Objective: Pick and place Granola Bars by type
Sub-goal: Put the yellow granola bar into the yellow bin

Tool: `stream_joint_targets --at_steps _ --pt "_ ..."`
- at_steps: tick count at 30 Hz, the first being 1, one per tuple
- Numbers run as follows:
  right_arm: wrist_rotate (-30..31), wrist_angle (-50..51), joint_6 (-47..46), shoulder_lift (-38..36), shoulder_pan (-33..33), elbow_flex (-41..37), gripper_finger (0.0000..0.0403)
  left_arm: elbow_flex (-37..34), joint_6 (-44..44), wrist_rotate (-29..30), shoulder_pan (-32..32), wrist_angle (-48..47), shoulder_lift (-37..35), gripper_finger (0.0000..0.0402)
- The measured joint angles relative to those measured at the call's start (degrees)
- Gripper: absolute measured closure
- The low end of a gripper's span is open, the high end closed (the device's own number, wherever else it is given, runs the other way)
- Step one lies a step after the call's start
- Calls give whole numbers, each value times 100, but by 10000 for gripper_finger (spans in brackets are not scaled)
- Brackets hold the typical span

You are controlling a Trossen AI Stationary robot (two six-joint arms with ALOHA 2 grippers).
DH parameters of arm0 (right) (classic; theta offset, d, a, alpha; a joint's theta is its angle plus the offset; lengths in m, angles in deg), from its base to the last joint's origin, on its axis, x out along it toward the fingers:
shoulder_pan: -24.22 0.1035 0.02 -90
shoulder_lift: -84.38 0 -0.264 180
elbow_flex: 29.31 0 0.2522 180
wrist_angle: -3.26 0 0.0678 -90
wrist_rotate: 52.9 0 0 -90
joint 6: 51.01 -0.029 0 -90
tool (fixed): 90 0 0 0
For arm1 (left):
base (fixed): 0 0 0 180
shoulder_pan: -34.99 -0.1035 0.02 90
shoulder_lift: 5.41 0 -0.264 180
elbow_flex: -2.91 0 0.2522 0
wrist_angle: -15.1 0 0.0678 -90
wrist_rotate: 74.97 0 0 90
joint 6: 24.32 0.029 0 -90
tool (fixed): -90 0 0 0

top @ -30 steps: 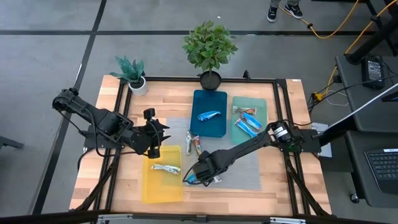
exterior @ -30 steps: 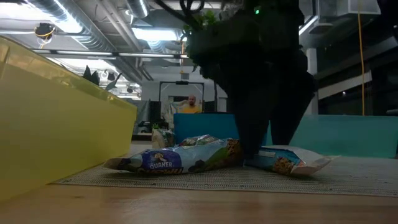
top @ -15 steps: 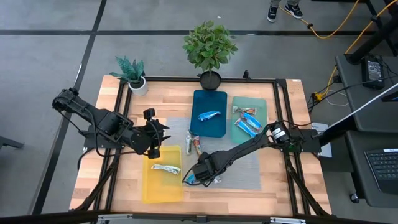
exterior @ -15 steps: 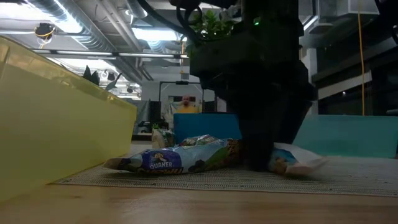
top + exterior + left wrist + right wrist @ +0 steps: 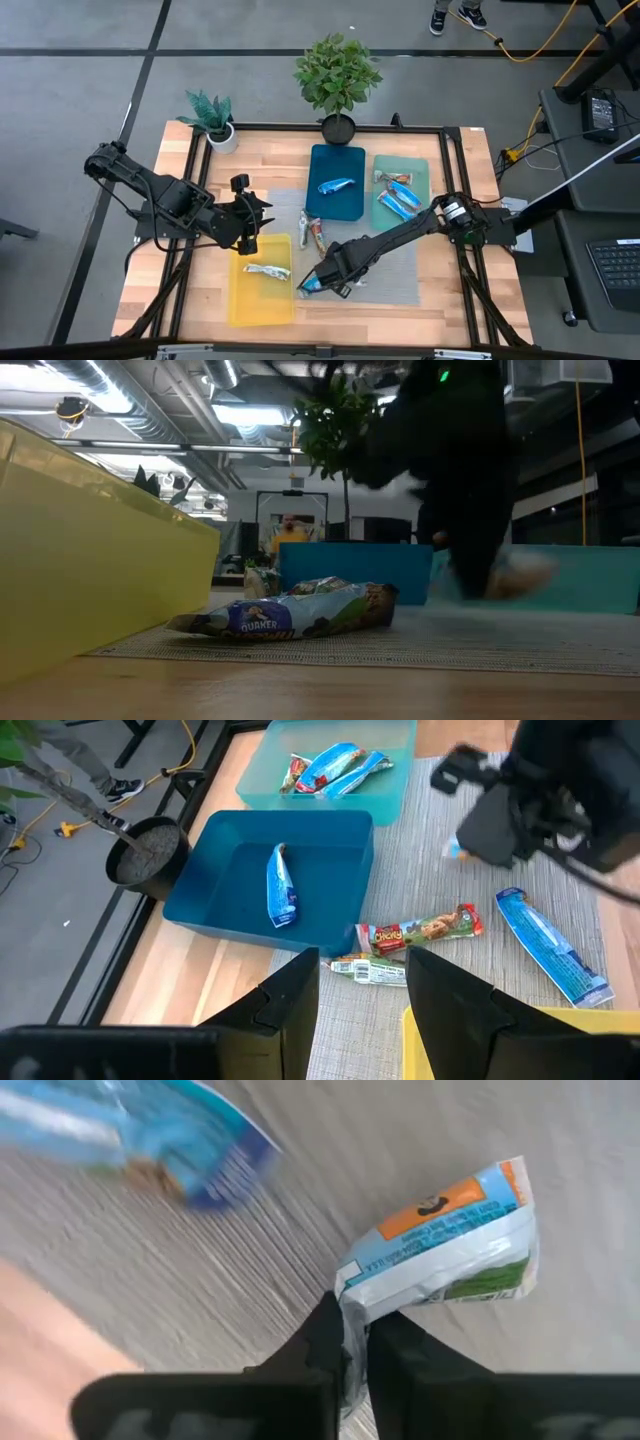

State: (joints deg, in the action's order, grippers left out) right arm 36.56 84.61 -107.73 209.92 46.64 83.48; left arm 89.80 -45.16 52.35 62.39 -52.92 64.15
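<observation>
A light-blue granola bar (image 5: 440,1245) was held pinched by one end in the right gripper (image 5: 338,272) over the grey mat (image 5: 395,275), its length trailing away from the fingers, with the teal tray (image 5: 401,165) of similar bars lying toward one o'clock, nearer this arm than the left gripper (image 5: 252,220), whose fingers stood apart

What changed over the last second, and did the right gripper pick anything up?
The right gripper has pinched one bar by its end and lifted it off the mat, pulling slightly rightward. The blue bar beside it stays on the mat. The left gripper, part open just behind the yellow tray, and the tray contents are unchanged.
</observation>
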Motion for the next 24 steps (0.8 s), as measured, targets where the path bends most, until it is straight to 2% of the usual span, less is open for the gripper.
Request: stream_joint_targets --at_steps 6,14,20,24 --pt "310 679 36 -702 89 0 358 0 0 20 0 2 0 258" --pt "1725 894 76 -1886 468 4 374 -7 -419 -24 -19 190 121 258" --pt "3073 913 434 -2579 880 4 361 -7 456 110 -131 1401 332 258" --pt "3527 875 748 -2814 924 4 366 -7 1244 -53 -288 2507 500 258"
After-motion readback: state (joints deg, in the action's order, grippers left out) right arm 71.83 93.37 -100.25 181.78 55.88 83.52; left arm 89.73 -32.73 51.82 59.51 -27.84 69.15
